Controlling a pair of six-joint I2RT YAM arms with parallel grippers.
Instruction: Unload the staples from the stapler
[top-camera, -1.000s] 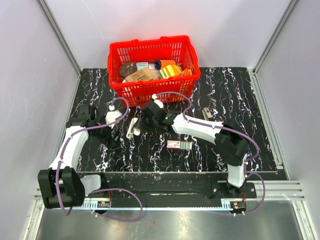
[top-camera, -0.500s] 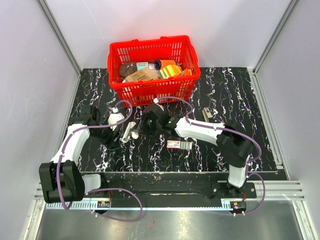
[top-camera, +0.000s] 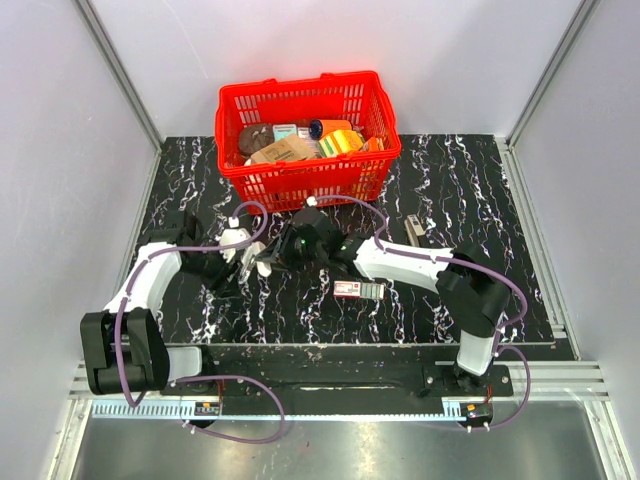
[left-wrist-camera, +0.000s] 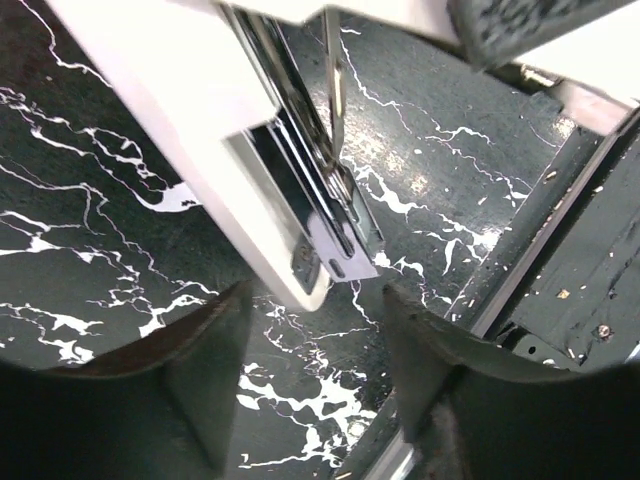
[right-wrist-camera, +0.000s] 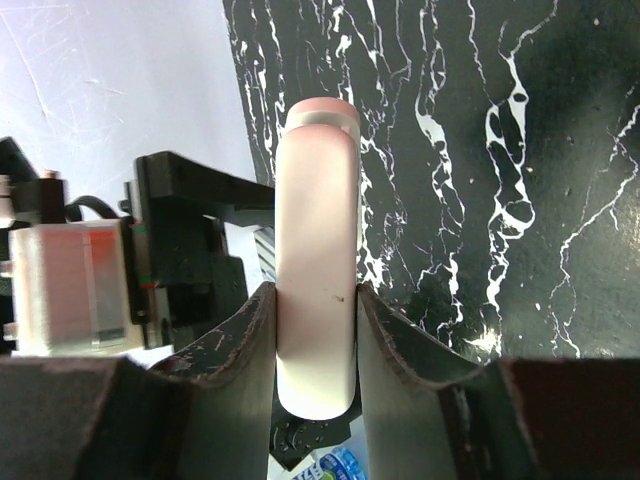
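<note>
The stapler (right-wrist-camera: 318, 200) is a pale pink-white oblong, and my right gripper (right-wrist-camera: 315, 300) is shut on it, both fingers (right-wrist-camera: 250, 330) pressed to its sides. It hangs well above the table, left of centre (top-camera: 262, 260). From the left wrist I see its white body (left-wrist-camera: 180, 110) swung open, baring the metal staple channel (left-wrist-camera: 330, 210) and a thin rod. My left gripper (left-wrist-camera: 315, 320) stands directly at the stapler's end with its jaws apart, touching nothing. In the top view the left gripper (top-camera: 245, 255) meets the right gripper (top-camera: 280, 252) at the stapler.
A red basket (top-camera: 300, 180) with several items stands at the back, close behind both grippers. A small flat red-and-whitish oblong (top-camera: 358, 289) lies on the black marbled table, right of the grippers. Another small item (top-camera: 413, 228) lies further right. The table's metal front rail (left-wrist-camera: 540, 250) is near.
My left arm has stayed close to the stapler and its jaws have narrowed. The right arm has shifted the stapler slightly left and higher.
</note>
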